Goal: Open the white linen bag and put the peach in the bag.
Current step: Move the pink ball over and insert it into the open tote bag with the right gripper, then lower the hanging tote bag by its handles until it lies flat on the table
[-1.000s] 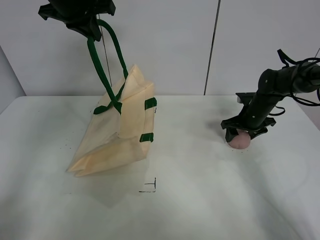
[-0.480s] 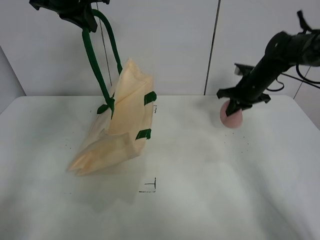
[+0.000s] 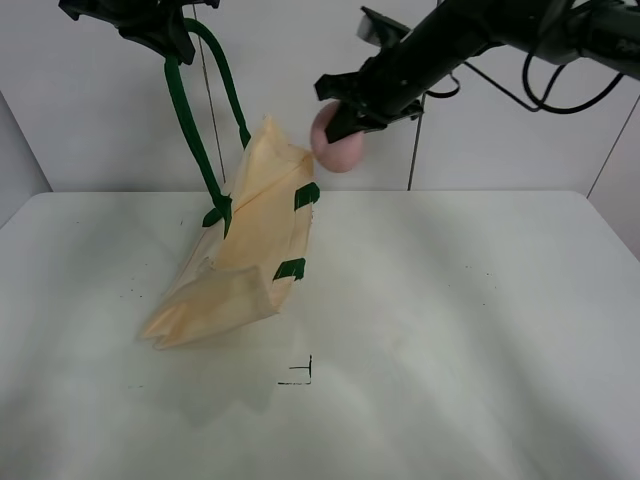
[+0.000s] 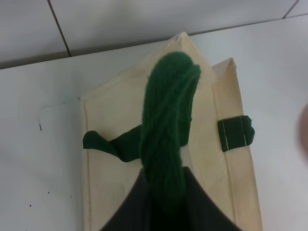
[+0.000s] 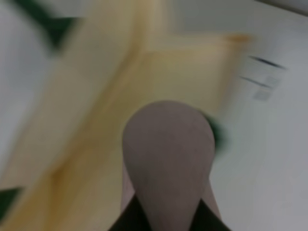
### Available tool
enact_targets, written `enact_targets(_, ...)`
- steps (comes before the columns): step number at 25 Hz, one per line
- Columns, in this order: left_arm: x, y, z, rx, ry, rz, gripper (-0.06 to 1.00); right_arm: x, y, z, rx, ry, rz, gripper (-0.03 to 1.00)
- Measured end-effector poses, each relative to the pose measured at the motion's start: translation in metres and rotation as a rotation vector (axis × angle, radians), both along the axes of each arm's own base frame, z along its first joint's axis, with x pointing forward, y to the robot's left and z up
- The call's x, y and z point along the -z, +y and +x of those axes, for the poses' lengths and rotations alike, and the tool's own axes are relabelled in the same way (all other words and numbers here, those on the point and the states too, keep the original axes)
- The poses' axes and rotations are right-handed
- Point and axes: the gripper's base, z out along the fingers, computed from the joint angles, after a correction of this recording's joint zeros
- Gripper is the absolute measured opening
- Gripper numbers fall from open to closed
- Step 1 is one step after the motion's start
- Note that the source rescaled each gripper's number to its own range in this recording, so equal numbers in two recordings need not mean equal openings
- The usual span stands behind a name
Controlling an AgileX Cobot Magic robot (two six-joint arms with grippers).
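Note:
The white linen bag (image 3: 240, 250) hangs tilted, its bottom resting on the table (image 3: 450, 330), held up by its dark green strap handles (image 3: 190, 110). My left gripper (image 3: 160, 25) is shut on the handles high at the upper left; the left wrist view shows the green strap (image 4: 166, 125) and the bag's top (image 4: 211, 139) below. My right gripper (image 3: 345, 115) is shut on the peach (image 3: 337, 142), a dull pink ball held in the air just right of the bag's top. In the blurred right wrist view the peach (image 5: 168, 154) is over the bag (image 5: 86, 159).
A small black corner mark (image 3: 300, 375) is on the white table in front of the bag. A grey wall with a vertical seam (image 3: 418, 120) stands behind. Cables (image 3: 560, 90) trail from the right arm.
My right gripper has lifted the peach off the table at the right and carried it up and left to beside the bag's top. The bag has been raised slightly.

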Motion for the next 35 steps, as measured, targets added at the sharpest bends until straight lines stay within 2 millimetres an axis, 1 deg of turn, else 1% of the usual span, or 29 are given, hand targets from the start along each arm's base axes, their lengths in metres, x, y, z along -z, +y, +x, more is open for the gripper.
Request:
enact_targets(3,0.0,0.0,0.0,0.0,0.0,0.0,0.0,0.015,0.038,-0.011,-0.063,0.005,0.002,0.0)
enact_targets(6,0.0,0.0,0.0,0.0,0.0,0.0,0.0,0.038,0.059,-0.014,-0.089,0.04,-0.009,0.0)
enact_targets(10,0.0,0.0,0.0,0.001,0.0,0.001,0.0,0.071,0.069,-0.006,-0.045,0.105,0.009,0.0)
enact_targets(13,0.0,0.0,0.0,0.001,0.0,0.001,0.0,0.091,0.075,0.003,0.001,0.125,0.057,0.0)
enact_targets(16,0.0,0.0,0.0,0.001,0.0,0.001,0.0,0.106,0.078,0.008,0.032,0.147,0.086,0.0)
enact_targets(18,0.0,0.0,0.0,0.001,0.0,0.001,0.0,0.112,0.08,0.009,0.043,0.158,0.1,0.01)
enact_targets(19,0.0,0.0,0.0,0.001,0.0,0.001,0.0,0.114,0.08,0.01,0.041,0.16,0.099,0.04)
enact_targets(20,0.0,0.0,0.0,0.001,0.0,0.001,0.0,0.115,0.08,0.01,0.036,0.157,0.099,0.12)
enact_targets(21,0.0,0.0,0.0,0.001,0.0,0.001,0.0,0.115,0.08,0.01,0.029,0.151,0.096,0.23)
enact_targets(24,0.0,0.0,0.0,0.001,0.0,0.001,0.0,0.113,0.081,0.01,0.01,0.132,0.092,0.78)
enact_targets(26,0.0,0.0,0.0,0.001,0.0,0.001,0.0,0.113,0.08,0.01,0.005,0.124,0.083,0.92)
enact_targets(28,0.0,0.0,0.0,0.001,0.0,0.001,0.0,0.115,0.078,0.009,-0.012,0.118,0.04,0.97)
enact_targets(31,0.001,0.0,0.0,0.003,0.004,-0.003,0.0,0.112,0.069,0.005,-0.033,0.137,-0.093,0.99)
enact_targets(33,0.001,0.0,0.0,0.003,0.004,-0.003,0.0,0.103,0.06,0.005,-0.024,0.143,-0.202,1.0)
enact_targets(35,0.0,0.0,0.0,0.003,0.003,-0.004,0.0,0.086,0.048,0.008,0.0,0.113,-0.329,1.0)
